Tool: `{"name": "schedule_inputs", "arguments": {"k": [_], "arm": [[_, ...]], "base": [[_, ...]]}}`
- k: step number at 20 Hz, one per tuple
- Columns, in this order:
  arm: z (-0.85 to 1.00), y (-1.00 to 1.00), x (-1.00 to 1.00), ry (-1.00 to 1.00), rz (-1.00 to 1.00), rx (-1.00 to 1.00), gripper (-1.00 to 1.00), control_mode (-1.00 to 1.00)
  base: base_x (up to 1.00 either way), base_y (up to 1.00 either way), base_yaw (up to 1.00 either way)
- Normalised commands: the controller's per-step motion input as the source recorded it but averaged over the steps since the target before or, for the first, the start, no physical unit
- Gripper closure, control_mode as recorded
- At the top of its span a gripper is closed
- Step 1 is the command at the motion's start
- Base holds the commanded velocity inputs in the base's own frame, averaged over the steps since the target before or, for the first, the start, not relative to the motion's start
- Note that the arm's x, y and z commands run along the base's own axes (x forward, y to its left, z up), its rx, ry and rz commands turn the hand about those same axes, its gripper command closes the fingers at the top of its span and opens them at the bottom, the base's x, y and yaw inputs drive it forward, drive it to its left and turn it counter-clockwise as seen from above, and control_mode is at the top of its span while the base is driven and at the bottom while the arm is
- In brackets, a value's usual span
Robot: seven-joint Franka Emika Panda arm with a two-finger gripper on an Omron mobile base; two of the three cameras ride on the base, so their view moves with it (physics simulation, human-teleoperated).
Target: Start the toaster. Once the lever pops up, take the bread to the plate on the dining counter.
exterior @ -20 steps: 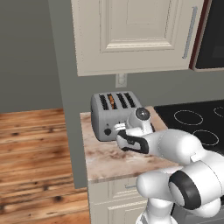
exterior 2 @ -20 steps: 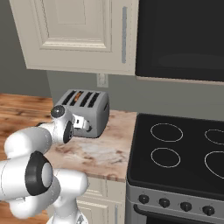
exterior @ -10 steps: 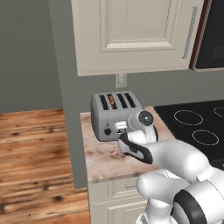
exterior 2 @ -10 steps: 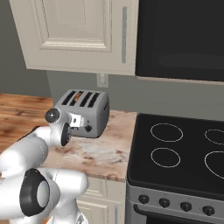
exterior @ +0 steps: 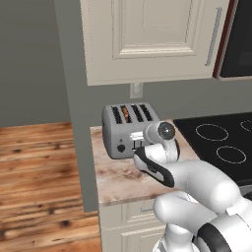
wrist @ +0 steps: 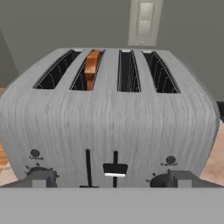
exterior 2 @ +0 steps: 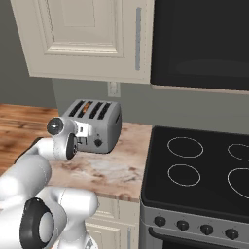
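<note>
The grey-silver toaster (exterior: pixel 123 133) (exterior 2: pixel 103 122) (wrist: pixel 109 118) stands on a narrow marbled counter (exterior: pixel 118 177). The bread (exterior: pixel 125 114) (exterior 2: pixel 86 107) (wrist: pixel 92 65) sits low in its second slot from the left, tan edge showing. My gripper (exterior: pixel 139 144) (exterior 2: pixel 82 132) (wrist: pixel 111 179) is open, close in front of the toaster's face, apart from it. In the hand view one finger (wrist: pixel 41 177) rises at each lower corner, and a black lever (wrist: pixel 115 169) sits between them, low in its slot. The plate and the dining counter are out of view.
A black cooktop (exterior: pixel 221 142) (exterior 2: pixel 194 165) adjoins the counter on the right. Cream wall cabinets (exterior: pixel 147 39) (exterior 2: pixel 82 39) hang above the toaster, with a wall outlet (wrist: pixel 145 22) behind it. A grey wall panel (exterior: pixel 74 123) borders the counter's left end.
My hand has risen and drawn back from the toaster's front, now facing it squarely. The jaws stayed open. Toaster and bread have not moved.
</note>
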Motion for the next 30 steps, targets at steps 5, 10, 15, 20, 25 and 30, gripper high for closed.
{"name": "schedule_inputs", "arguments": {"k": [5, 10, 15, 20, 25, 30], "arm": [[0.21, 0.0, 0.0, -0.07, 0.0, 0.0, -1.0, -1.0], [0.25, 0.0, 0.0, -0.05, 0.0, 0.0, -1.0, -1.0], [0.23, 0.0, 0.04, -0.02, 0.0, 0.01, -1.0, -1.0], [0.22, 0.0, 0.06, 0.0, -0.02, 0.04, -1.0, -1.0], [0.19, 0.0, 0.04, 0.0, -0.02, 0.04, -1.0, -1.0], [0.09, 0.03, 0.0, 0.0, -0.02, 0.01, -1.0, -1.0]], "base": [[0.0, 0.0, 0.0], [0.0, 0.0, 0.0], [0.0, 0.0, 0.0], [0.0, 0.0, 0.0], [0.0, 0.0, 0.0], [0.0, 0.0, 0.0]]}}
